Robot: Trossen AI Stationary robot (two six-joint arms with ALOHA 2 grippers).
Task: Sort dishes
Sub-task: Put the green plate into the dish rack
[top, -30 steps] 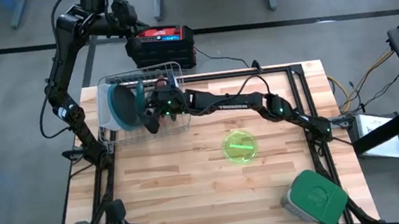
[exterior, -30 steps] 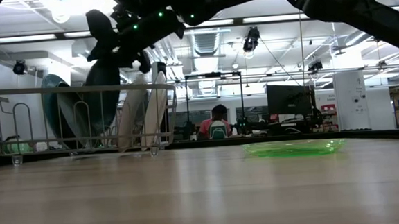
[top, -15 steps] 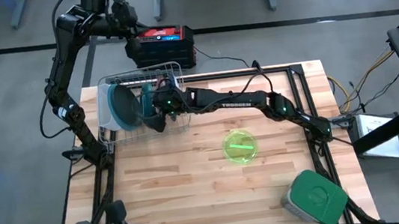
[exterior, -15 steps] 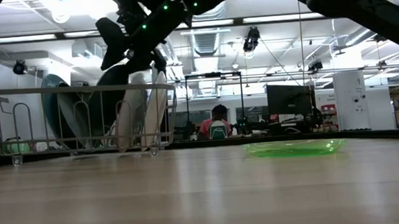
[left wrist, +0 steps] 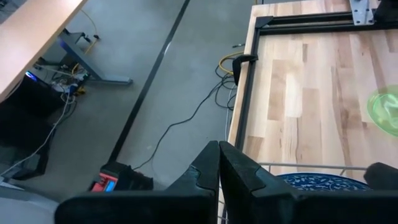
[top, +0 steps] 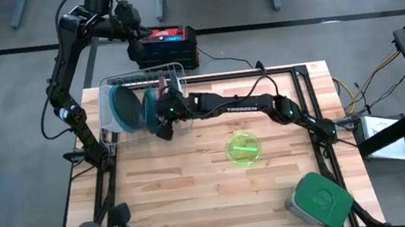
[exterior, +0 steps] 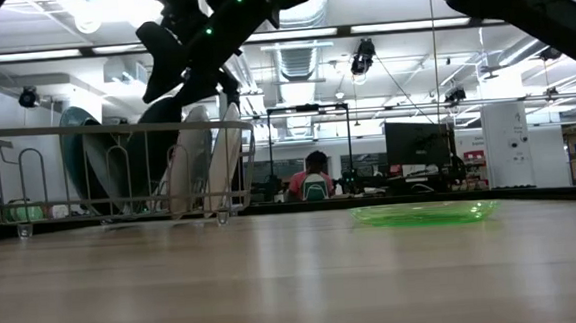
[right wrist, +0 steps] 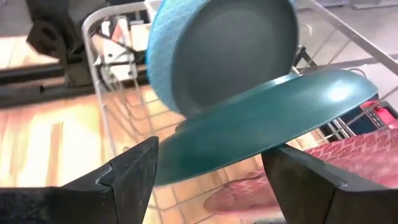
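While the left tool (left wrist: 217, 163) sits clenched beyond the worktop's (top: 195, 183) far edge, the right tool (top: 158, 117) hangs released over the wire metal rack (top: 175, 72), its smooth dark teal round plate (right wrist: 261, 118) standing on edge beside the rough-backed light blue bowl (right wrist: 211, 43).

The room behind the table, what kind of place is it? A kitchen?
Probably not a kitchen: more likely an open lab or office. Behind the dish rack there are ceiling strip lights, a computer monitor and a person seated at a desk.
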